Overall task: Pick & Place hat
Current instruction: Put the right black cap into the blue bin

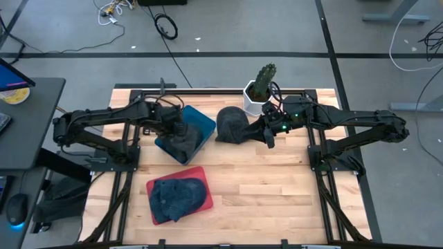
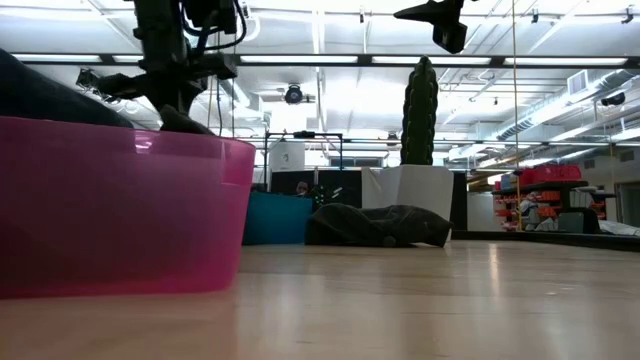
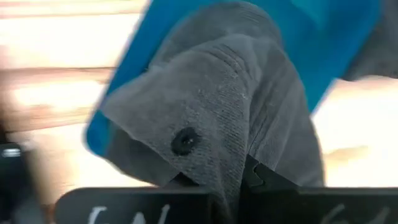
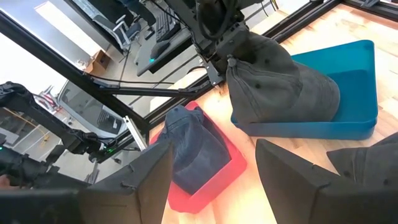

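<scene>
Left gripper [image 1: 181,130] has the grey hat [image 1: 181,143] pinched over the blue tray [image 1: 205,125].
Right gripper [image 4: 214,168] hangs near the black hat [image 1: 233,125], jaws wide and empty.

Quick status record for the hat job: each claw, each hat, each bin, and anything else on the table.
left claw: shut on grey hat, over blue bin
grey hat: held, lower part in blue bin
blue bin: back left of table
right claw: open, above the table beside dark hat
dark hat: lying on table at centre back, not in a bin
red bin: front left, holds denim hat
denim hat: in red bin
cactus pot: back edge, behind dark hat
</scene>
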`<action>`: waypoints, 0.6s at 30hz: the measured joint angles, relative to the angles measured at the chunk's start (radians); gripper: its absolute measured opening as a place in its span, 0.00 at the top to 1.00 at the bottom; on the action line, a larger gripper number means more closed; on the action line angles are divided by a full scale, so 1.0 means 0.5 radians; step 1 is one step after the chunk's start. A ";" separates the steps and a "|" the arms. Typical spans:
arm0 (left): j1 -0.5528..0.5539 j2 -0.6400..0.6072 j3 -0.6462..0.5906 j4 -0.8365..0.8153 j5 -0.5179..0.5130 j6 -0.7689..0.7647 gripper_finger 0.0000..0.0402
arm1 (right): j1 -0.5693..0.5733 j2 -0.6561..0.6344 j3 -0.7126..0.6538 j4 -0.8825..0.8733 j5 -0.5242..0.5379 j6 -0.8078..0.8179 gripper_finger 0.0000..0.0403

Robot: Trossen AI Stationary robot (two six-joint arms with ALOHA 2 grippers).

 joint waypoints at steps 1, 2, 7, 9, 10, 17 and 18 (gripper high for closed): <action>0.001 0.009 -0.001 -0.038 -0.028 0.001 0.97 | 0.000 0.000 0.000 0.000 0.000 0.000 0.43; 0.003 0.024 -0.001 -0.058 -0.042 0.001 0.98 | 0.000 0.000 0.000 0.000 0.000 0.000 0.43; 0.003 0.105 0.000 -0.062 0.009 0.041 0.98 | 0.000 0.000 0.000 -0.016 0.000 0.002 0.43; 0.003 0.155 0.000 -0.084 0.041 0.055 0.98 | 0.000 0.000 0.000 -0.013 0.000 0.003 0.43; 0.001 0.180 0.000 -0.088 0.042 0.059 0.97 | 0.000 0.000 0.000 -0.013 0.000 0.003 0.43; 0.000 0.318 0.000 -0.124 0.028 0.079 0.95 | 0.000 0.000 0.000 -0.016 0.000 0.008 0.43; 0.000 0.325 0.000 -0.128 0.027 0.079 0.95 | 0.000 0.000 0.000 -0.018 0.000 0.008 0.43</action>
